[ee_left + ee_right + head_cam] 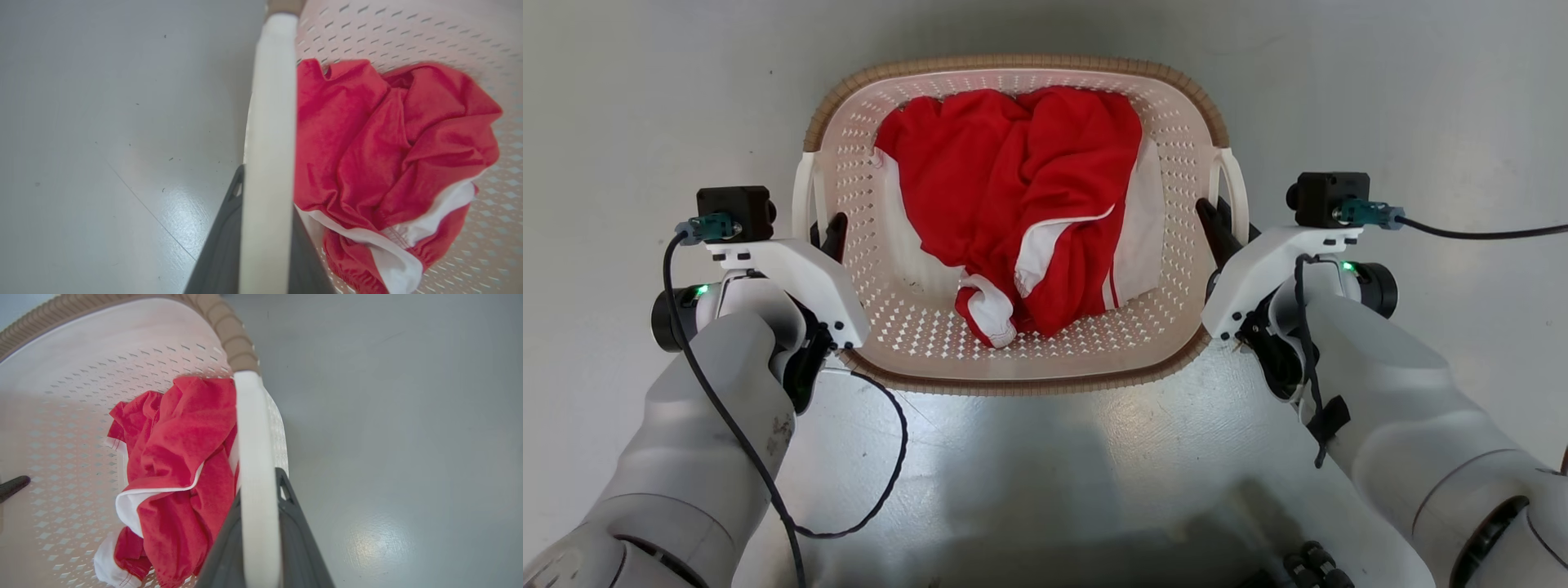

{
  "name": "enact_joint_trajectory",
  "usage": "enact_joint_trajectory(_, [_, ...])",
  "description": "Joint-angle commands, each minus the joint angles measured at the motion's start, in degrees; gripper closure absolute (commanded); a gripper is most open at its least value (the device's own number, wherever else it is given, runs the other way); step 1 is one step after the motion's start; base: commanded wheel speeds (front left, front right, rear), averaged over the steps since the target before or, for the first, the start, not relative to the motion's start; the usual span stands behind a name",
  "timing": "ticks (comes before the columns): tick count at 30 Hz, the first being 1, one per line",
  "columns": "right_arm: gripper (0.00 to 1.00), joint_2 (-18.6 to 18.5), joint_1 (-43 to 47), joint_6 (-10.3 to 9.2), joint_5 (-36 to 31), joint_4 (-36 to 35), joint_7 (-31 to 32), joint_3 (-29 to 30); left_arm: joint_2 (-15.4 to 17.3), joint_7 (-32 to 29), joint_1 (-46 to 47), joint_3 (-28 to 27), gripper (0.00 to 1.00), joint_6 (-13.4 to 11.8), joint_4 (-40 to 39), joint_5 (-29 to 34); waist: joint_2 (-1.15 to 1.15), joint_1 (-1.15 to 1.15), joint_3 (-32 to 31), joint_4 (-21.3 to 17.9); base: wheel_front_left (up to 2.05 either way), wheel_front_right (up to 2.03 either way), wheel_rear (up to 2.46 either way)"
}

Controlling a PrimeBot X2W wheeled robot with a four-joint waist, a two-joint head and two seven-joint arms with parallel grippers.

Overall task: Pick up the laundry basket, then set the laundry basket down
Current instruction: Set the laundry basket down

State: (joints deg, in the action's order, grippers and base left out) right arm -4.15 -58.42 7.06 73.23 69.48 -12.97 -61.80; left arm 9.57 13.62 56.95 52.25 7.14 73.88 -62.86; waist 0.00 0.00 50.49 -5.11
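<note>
The laundry basket [1013, 359] sits over the grey floor [1421, 98]; the left end effector [823, 233] pinches its left handle [803, 196], the right end effector [1223, 220] its right handle [1236, 192]; move both evenly to hold it level.

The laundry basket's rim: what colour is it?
The basket rim is brown, woven-look; best in head view.

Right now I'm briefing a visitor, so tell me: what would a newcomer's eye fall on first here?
The bright red and white garment crumpled inside the laundry basket, mid-picture in the head view. Then the left tool shut on the basket's left handle and the right tool shut on its right handle, at either side.
</note>
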Motion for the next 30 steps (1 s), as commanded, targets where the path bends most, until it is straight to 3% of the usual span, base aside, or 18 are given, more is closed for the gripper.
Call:
enact_joint_trajectory(1, [1.00,0.8,1.8,0.43,0.6,-0.6,-1.0,-0.7,1.7,0.4,0.3,-0.8,1.00,-0.1,0.0,0.5,0.00,0.00,0.1,0.0,0.00,0.00,0.00])
enact_joint_trajectory(3, [1.00,0.7,1.7,0.43,0.9,-0.6,-1.1,-1.0,1.7,0.5,0.3,-0.8,1.00,-0.1,0.0,0.5,0.00,0.00,0.3,-0.1,0.00,0.00,0.00])
enact_joint_trajectory(4, [1.00,0.6,1.7,0.43,1.0,-0.6,-1.1,-1.0,1.6,0.4,0.3,-0.8,0.62,-0.1,0.0,0.5,0.00,0.00,0.3,-0.1,0.00,0.00,0.00])
enact_joint_trajectory(5, [1.00,0.6,1.7,0.43,1.1,-0.5,-1.1,-1.1,1.6,0.3,0.2,-0.8,0.15,0.0,0.0,0.4,0.00,0.00,0.3,-0.1,0.00,0.00,0.00])
enact_joint_trajectory(6, [1.00,0.6,1.7,0.43,1.1,-0.5,-1.1,-1.1,1.6,0.3,0.2,-0.8,0.15,0.0,0.0,0.4,0.00,0.00,0.3,-0.1,0.00,0.00,0.00])
enact_joint_trajectory(7, [0.70,0.6,1.7,0.43,1.3,-0.3,-1.1,-1.1,1.5,0.2,0.2,-0.8,0.00,0.0,0.0,0.3,0.00,0.00,0.3,-0.1,0.00,0.00,0.00])
enact_joint_trajectory(8, [0.46,0.6,1.7,0.43,1.5,-0.2,-1.1,-1.1,1.5,0.2,0.3,-0.8,0.00,0.0,0.0,0.2,0.00,0.00,0.3,-0.2,0.00,0.00,0.00])
enact_joint_trajectory(9, [0.00,0.6,1.7,0.43,1.6,-0.1,-1.2,-1.1,1.5,0.1,0.2,-0.8,0.00,0.0,0.0,0.2,0.00,0.00,0.2,-0.2,0.00,0.00,0.00])
enact_joint_trajectory(21, [0.00,0.8,3.0,0.43,3.1,-0.2,-1.7,-1.2,1.5,0.0,-1.2,-1.2,0.00,0.1,0.1,-0.7,0.00,0.00,-3.4,-0.7,0.00,0.00,0.00])
enact_joint_trajectory(30, [0.00,-1.5,6.3,0.43,2.8,-3.2,-2.0,1.7,2.9,1.2,-4.9,-1.6,0.00,0.3,-1.3,-0.8,0.00,0.00,-11.5,-2.0,0.00,0.00,0.00])
